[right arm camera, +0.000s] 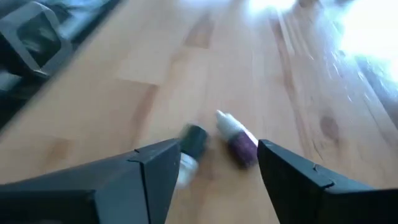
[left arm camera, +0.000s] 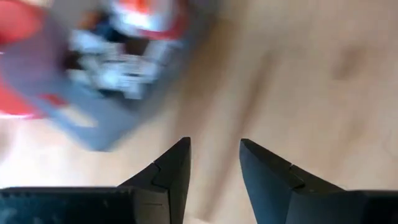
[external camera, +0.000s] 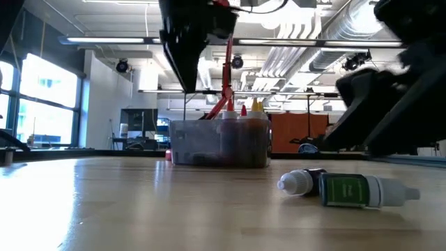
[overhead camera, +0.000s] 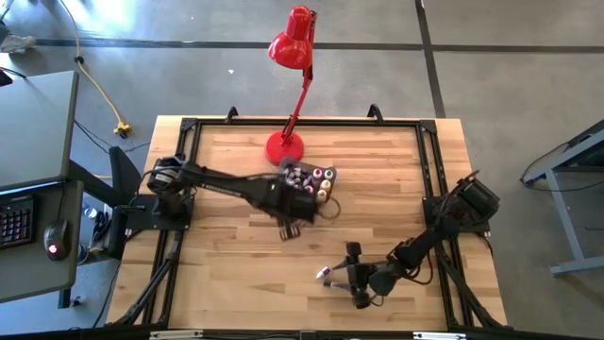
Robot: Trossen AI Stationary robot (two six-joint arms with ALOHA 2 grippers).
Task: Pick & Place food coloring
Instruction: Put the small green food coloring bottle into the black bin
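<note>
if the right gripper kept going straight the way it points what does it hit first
Most likely the purple-labelled bottle lying on the table, just ahead of the right gripper between its open fingers. A green-labelled bottle lies close beside it, so depth leaves some doubt.

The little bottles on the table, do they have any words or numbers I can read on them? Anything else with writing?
None can be read.
Green label on the small white-capped bottle lying on the wooden table: print too blurred.
Purple-labelled small bottle: blurred.
Bottles in the grey rectangular tub: too small.
</note>
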